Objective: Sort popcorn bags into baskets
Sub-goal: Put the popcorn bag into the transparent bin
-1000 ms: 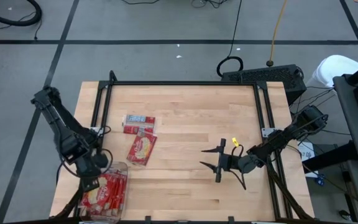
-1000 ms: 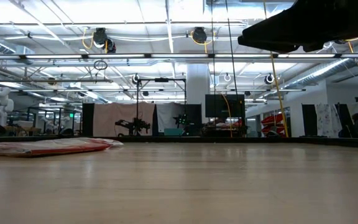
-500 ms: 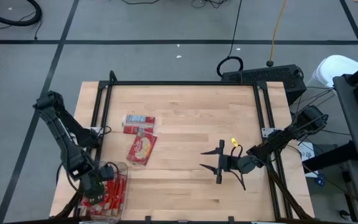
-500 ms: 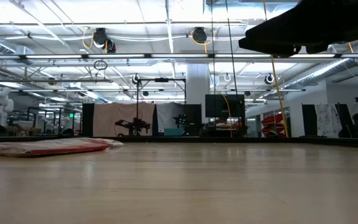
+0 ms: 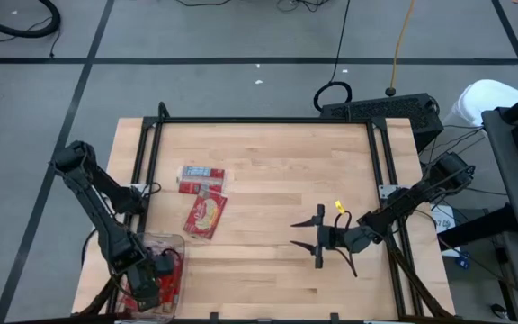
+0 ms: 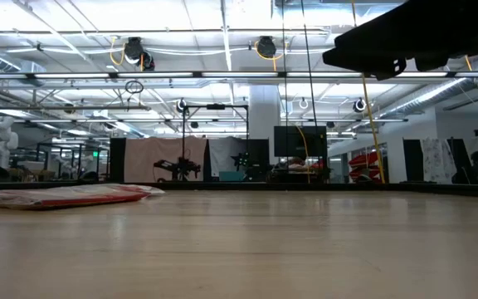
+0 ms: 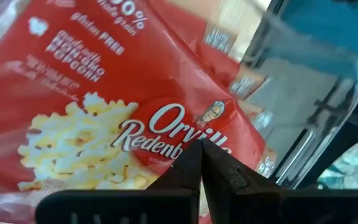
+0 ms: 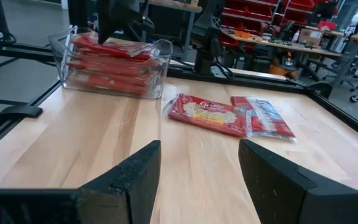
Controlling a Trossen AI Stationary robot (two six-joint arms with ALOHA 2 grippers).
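Counter (image 5: 268, 171): pale wood, two popcorn bags (image 5: 203, 216) at 9 o'clock | bin (image 5: 171, 241) at 7, left gripper (image 5: 156, 279) jaws closed inside | right gripper (image 5: 317, 245) at 4, jaws wide.

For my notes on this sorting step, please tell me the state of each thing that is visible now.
Left claw: shut, down in the bin over the packets.
Right claw: open, empty, above the table.
Clear bin: holds a stack of red packets.
Packet with popcorn picture: flat on the table, outside the bin.
Packet with label: flat on the table, beside the first one.
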